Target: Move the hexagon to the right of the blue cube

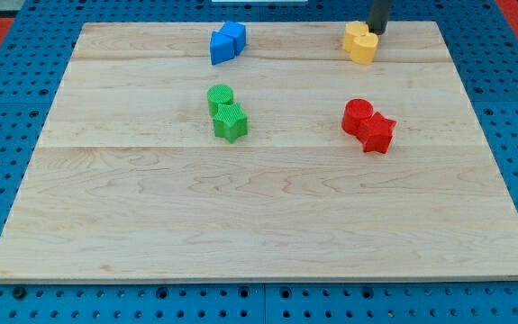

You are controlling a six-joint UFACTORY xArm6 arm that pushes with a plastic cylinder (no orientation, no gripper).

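Observation:
Two yellow blocks touch each other near the view's top right: the upper one looks like the hexagon [364, 50], and the lower yellow block has a notched shape. Two blue blocks touch near the top centre: a blue cube [221, 47] and another blue block [235, 34] at its lower left. My tip [375, 32] is at the board's top edge, right against the upper right side of the yellow pair. The yellow blocks lie well to the right of the blue ones.
A green cylinder [220, 95] and a green star [231, 122] touch left of centre. A red cylinder [358, 115] and a red star [377, 133] touch right of centre. The wooden board [259, 225] lies on a blue perforated table.

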